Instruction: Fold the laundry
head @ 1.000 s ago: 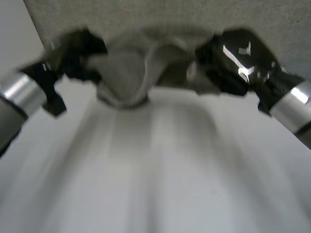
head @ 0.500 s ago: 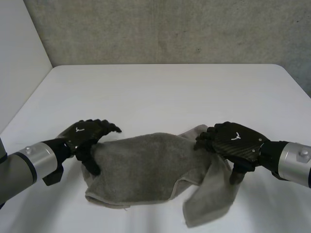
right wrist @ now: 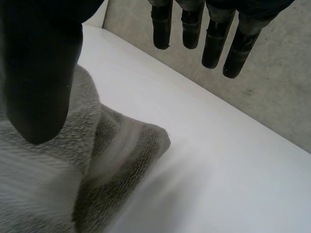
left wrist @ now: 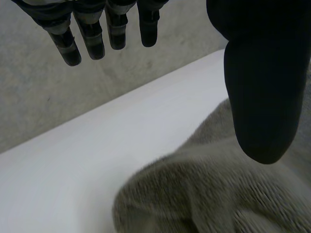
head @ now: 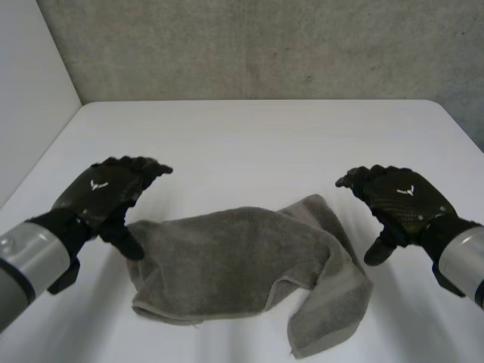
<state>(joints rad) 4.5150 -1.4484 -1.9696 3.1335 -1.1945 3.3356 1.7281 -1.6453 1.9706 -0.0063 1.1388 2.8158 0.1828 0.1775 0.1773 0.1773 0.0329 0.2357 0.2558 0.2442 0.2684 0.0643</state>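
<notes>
**Grey towel lies loose between two open hands**

We see the grey towel (head: pixel 234 265) lying rumpled on the white table (head: pixel 265 136), in the lower centre of the head view. Its main body spreads flat and wide. Its right end is doubled over, with a hemmed flap running down towards the lower right of the frame. One folded corner pokes up towards the right hand.

The left hand (head: pixel 102 193) is at the centre left of the frame, by the towel's left end. Its fingers are spread and nearly straight, holding nothing. Its thumb points down beside the towel's left edge, and we cannot tell whether the tip touches the cloth. In the left wrist view the fingers (left wrist: pixel 92 39) reach out over bare table, while the thumb of that hand (left wrist: pixel 257 87) sits over the towel's pile (left wrist: pixel 209 194).

The right hand (head: pixel 401 200) is at the centre right, just beyond the towel's right end and apart from it. It is also wide and empty, with its thumb pointing down. In the right wrist view the thumb of this hand (right wrist: pixel 41 73) hangs over the towel (right wrist: pixel 58 170), whose folded corner lies on the table clear of the outstretched fingers (right wrist: pixel 214 43).

Behind the table stands a grey concrete wall (head: pixel 265 45), and a plain white wall (head: pixel 30 98) fills the upper left.
</notes>
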